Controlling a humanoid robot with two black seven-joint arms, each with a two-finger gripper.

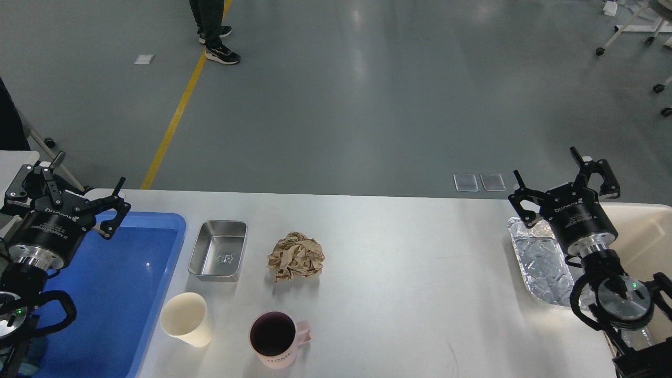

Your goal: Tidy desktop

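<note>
The desktop (399,273) was a broad, smooth white-grey slab with a rounded far-left corner, filling the lower half of the view in front of a grey polished floor (336,105) marked by a yellow line (176,113).

At its left edge sat a glossy blue plastic tray (121,294), rectangular with rounded corners, with a dark teal cloth lying in its near-left part. At the right edge a cream-coloured bin (648,231) showed part of its rim, and just beside it lay a crinkled aluminium foil tray (538,265), shiny and shallow.

The 2 black arms came in at the sides. The left gripper (68,191) hung above the blue tray's far corner with its jaws spread apart, grasping nothing. The right gripper (567,186) hovered over the foil tray's far end, jaws likewise released.

Near the blue tray stood a small rectangular steel pan (218,251), brushed metal, with an embossed mark on its floor. Right of it lay a crumpled ball of brown paper (295,257), creased and irregular. Nearer, a pink mug (277,340) with a dark interior and side handle stood upright, and a cream paper cup (186,319) stood upright, mouth facing up.
</note>
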